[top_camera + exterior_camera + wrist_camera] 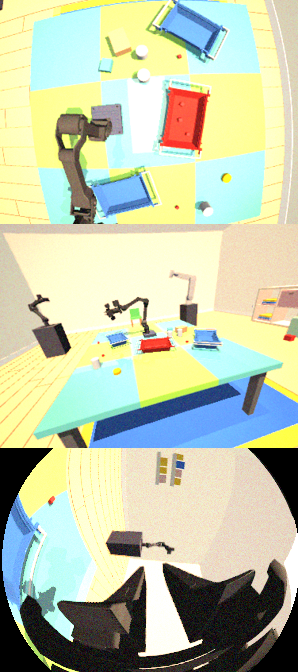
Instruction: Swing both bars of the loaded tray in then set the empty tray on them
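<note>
A red tray (192,107) (155,345) stands mid-table with small red blocks on its floor. Its wire bars (190,83) (180,156) are out over its two ends. An empty blue tray (123,196) (117,339) lies near the arm, lower left in the top view, bars out at its ends. Another blue tray (192,29) (206,336) stands upper right, also with bars out; no load shows in it. My gripper (153,568) is empty, its fingers a narrow gap apart. It hangs high near the lower-left blue tray, mostly outside the top view.
Two white cups (142,52) (143,75), an orange box (119,41) and a teal block (105,64) stand near the arm base (112,113). A yellow disc (227,178), a grey-white cup (206,208) and small red cubes (179,56) (177,207) lie farther out.
</note>
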Action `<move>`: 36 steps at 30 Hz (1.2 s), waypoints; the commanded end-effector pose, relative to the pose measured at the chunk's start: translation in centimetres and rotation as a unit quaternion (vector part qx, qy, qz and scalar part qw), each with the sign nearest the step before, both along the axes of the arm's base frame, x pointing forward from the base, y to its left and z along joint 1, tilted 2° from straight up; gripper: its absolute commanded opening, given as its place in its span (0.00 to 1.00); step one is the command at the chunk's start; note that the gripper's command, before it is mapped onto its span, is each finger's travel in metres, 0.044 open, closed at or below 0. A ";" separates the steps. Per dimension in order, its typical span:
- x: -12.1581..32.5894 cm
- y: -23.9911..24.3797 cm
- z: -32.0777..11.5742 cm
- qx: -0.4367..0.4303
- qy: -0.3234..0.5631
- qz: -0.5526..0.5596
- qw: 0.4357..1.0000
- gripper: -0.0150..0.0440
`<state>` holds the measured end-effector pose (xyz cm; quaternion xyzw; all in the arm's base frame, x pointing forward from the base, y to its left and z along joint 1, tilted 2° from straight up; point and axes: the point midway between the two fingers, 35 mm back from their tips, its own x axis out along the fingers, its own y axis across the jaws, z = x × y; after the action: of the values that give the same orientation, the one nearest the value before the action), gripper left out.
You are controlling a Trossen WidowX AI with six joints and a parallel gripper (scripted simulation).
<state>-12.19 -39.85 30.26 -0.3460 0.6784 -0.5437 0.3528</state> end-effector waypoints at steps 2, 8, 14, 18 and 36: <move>8.3 -3.2 -3.2 0.050 -0.095 0.103 0.989 0.40; 17.6 -3.7 -6.9 0.136 -0.188 0.177 0.956 0.40; 26.6 -1.3 -10.5 0.239 -0.265 0.218 0.908 0.40; 32.0 1.8 -12.8 0.314 -0.307 0.223 0.870 0.40; 44.5 21.5 -19.0 0.572 -0.328 0.043 0.751 0.40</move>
<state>31.77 -20.62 11.24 0.0596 0.6710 -0.1217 0.7290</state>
